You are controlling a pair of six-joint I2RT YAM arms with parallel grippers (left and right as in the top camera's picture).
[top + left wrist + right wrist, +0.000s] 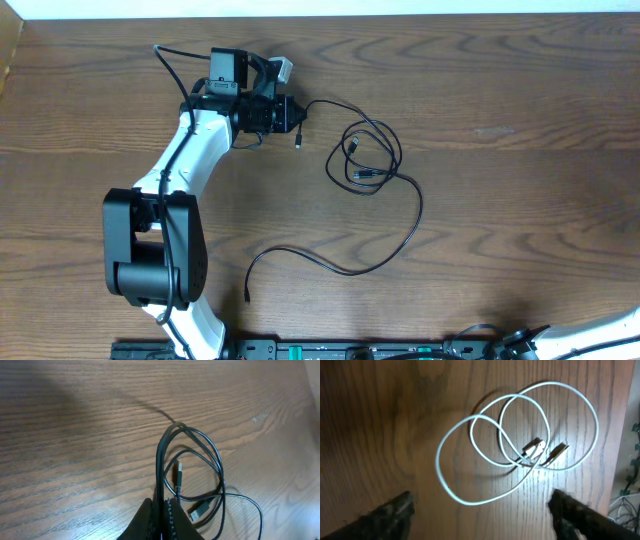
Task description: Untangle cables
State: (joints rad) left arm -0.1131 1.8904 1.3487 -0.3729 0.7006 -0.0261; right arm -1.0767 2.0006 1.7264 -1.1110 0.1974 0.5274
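Left tool [162,512] clamped tight, arm [185,165] stretched forward; right tool [482,507] spread wide, facing down.

The overhead camera looks straight down from high above the table [520,100] onto the black cable [365,176], which the left wrist camera shares from close behind the left tool [161,510], while the right wrist camera faces down, close over the white cable [559,452].

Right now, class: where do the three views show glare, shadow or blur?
Overhead: even light, the black cable sharp. Left wrist: a shadow darkens the table at upper left; the left end effector, shut on that cable, blurs up close. Right wrist: glare bleaches the white cable near its plugs; the right end effector, open, shows dark, soft fingers.
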